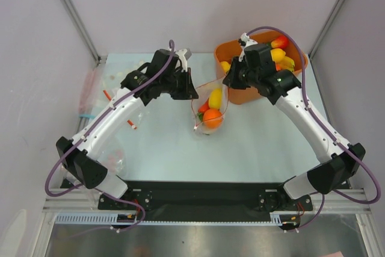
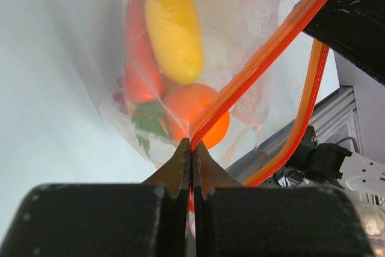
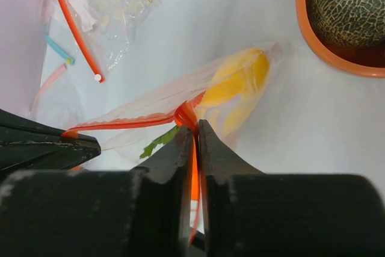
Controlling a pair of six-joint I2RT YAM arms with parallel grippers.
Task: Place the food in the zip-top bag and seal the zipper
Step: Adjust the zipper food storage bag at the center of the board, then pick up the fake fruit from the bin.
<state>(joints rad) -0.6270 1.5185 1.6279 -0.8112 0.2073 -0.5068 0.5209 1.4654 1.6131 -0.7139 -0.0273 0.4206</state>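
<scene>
1 zipper (image 2: pixel 264 58), seemingly taut, between left hand (image 2: pixel 191 144) and right hand (image 3: pixel 195 127)

Left claw (image 2: pixel 192 144) tight on zipper (image 2: pixel 264 55)

Clear crinkly plastic bag (image 2: pixel 258 22), glossy toy food (image 2: pixel 174 28), matt table (image 2: pixel 54 88)
</scene>
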